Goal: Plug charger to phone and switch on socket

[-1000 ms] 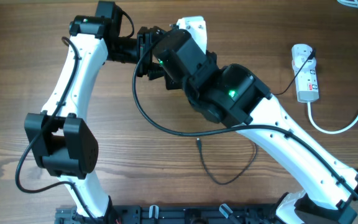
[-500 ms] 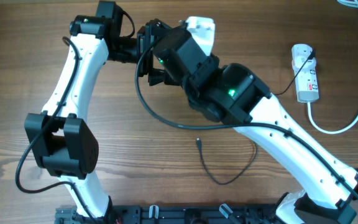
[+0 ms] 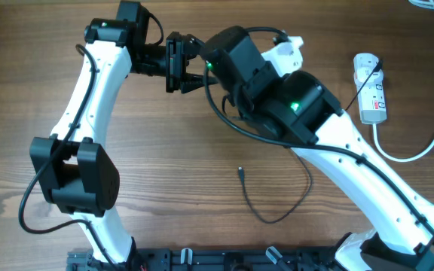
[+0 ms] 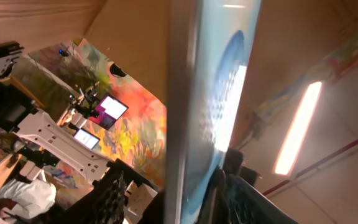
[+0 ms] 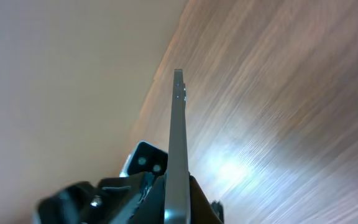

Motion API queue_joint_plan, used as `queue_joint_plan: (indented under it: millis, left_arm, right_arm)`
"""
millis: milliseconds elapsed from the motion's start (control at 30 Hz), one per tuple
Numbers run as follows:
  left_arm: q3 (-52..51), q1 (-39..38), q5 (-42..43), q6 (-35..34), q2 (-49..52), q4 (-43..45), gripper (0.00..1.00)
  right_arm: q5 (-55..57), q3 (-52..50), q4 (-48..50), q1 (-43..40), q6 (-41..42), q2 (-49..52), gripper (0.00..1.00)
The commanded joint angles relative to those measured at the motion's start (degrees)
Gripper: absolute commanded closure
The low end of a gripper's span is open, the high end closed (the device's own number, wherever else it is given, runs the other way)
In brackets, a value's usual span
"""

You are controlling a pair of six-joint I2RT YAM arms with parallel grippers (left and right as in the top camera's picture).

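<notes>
Phone [image 5: 178, 137] stands on edge off the table [image 3: 164, 196] at the overhead's upper centre, pinched by the right gripper [image 5: 178, 200], whose wrist has just swung rightward beside the motionless left gripper [image 3: 190, 63] (grip unreadable), so a handover seems underway while the charger [image 3: 273, 214] lies unplugged, lower centre.

The phone [image 4: 222, 93] is cyan-blue, socket [image 3: 372, 98] white with red marks, charger [image 3: 242, 174] black, table [image 3: 164, 196] brown-grained.
</notes>
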Motion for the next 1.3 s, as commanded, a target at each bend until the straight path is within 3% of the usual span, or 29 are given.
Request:
queue_joint_plan:
  millis: [0,33,133,233,533,700,933,1267]
  left_arm:
    - [0.9,-0.1,1.1,-0.5,-2.1,0.0,0.45]
    - [0.9,-0.1,1.1,-0.5,-2.1,0.0,0.51]
    - [0.9,-0.1,1.1,-0.5,-2.1,0.0,0.53]
    - [0.9,-0.1,1.1,-0.5,-2.1,0.0,0.62]
    - [0.9,-0.1,1.1,-0.5,-2.1,0.0,0.63]
    - [0.9,-0.1,1.1,-0.5,-2.1,0.0,0.71]
    - [0.9,-0.1,1.1,-0.5,-2.1,0.0,0.7]
    - [0.9,-0.1,1.1,-0.5,-2.1,0.0,0.77]
  right_arm:
    - [-1.7,1.2,0.2,-0.1,10.3,-1.9,0.96]
    - [-1.7,1.2,0.1,-0.1,10.8,-1.9,0.96]
    - [-1.7,1.2,-0.3,-0.1,14.1,-1.9,0.96]
    - [-2.5,1.2,-0.4,-0.1,14.4,-1.9,0.96]
    - [-3.4,1.1,-1.9,0.0,14.4,-1.9,0.96]
    - [-3.7,1.1,-1.3,0.0,14.4,-1.9,0.96]
    - [-6.4,1.1,0.1,0.0,14.4,-1.9,0.96]
    - [-6.0,1.1,-0.1,0.0,14.3,-1.9,0.95]
